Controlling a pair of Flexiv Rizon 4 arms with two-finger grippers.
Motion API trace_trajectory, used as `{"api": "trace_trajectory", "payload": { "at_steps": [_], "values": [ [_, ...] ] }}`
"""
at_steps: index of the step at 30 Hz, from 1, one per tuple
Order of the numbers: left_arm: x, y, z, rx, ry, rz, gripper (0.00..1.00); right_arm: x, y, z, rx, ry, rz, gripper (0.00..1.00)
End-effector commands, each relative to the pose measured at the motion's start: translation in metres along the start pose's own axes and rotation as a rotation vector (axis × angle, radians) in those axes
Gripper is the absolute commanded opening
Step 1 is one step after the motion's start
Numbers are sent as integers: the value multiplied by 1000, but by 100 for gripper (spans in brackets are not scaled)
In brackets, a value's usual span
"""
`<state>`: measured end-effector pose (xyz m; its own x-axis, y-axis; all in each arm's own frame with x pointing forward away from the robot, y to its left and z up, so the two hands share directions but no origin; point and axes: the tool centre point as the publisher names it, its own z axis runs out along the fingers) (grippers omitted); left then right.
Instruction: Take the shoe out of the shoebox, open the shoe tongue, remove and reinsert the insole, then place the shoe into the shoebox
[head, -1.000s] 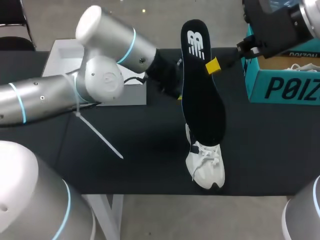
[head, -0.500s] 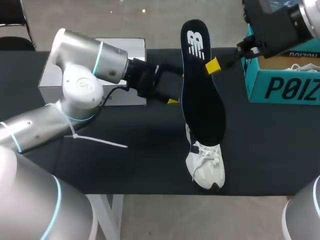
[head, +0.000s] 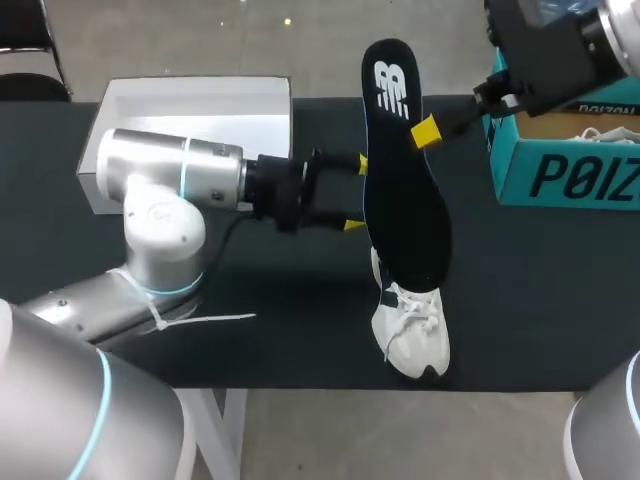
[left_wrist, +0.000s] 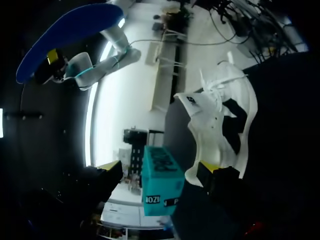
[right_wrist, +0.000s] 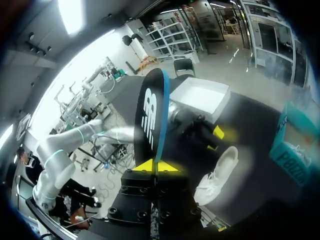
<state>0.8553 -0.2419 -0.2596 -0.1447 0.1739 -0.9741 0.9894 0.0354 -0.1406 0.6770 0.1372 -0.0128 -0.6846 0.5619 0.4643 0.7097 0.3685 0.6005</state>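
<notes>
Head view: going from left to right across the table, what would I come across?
white box → left end effector → black insole → teal shoebox

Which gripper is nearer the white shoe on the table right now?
Left. The left gripper is open and low, with the shoe just ahead of it; the right gripper is raised above the shoe, shut on the insole.
</notes>
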Motion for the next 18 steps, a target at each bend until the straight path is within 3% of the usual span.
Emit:
{"api": "trace_trajectory", "payload": {
  "at_steps": [1, 18],
  "values": [
    [1, -10, 11, -5, -156, 11, 100, 0, 3, 2, 5, 0, 1, 0],
    [-28, -24, 47, -36, -203, 84, 100, 0, 3, 2, 5, 0, 1, 0]
  ]
}}
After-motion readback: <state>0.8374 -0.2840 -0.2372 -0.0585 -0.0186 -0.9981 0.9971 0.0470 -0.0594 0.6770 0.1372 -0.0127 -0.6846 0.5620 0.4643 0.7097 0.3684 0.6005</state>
